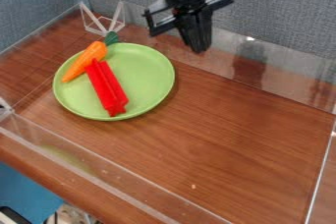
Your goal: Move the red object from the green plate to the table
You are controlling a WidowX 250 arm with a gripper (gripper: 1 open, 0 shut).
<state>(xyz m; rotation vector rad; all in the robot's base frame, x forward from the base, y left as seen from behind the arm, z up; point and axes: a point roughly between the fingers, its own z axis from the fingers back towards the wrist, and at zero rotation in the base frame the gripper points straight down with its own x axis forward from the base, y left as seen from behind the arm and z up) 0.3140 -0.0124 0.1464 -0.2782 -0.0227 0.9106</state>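
Note:
The red object (108,88), a long ridged bar, lies across the green plate (148,81) at the table's left, running from the plate's upper left to its lower middle. An orange carrot (86,59) with a green top rests on the plate's upper left rim, next to the bar. My gripper (198,45) hangs above the table just right of the plate's far edge, pointing steeply down. Its black fingers are pressed together and hold nothing. It is apart from the bar and the plate.
The glossy wood-grain table (223,130) stretches right and toward the front of the plate. Clear acrylic walls (282,61) run along its edges. A light wire-like stand (102,18) sits at the back left corner behind the carrot.

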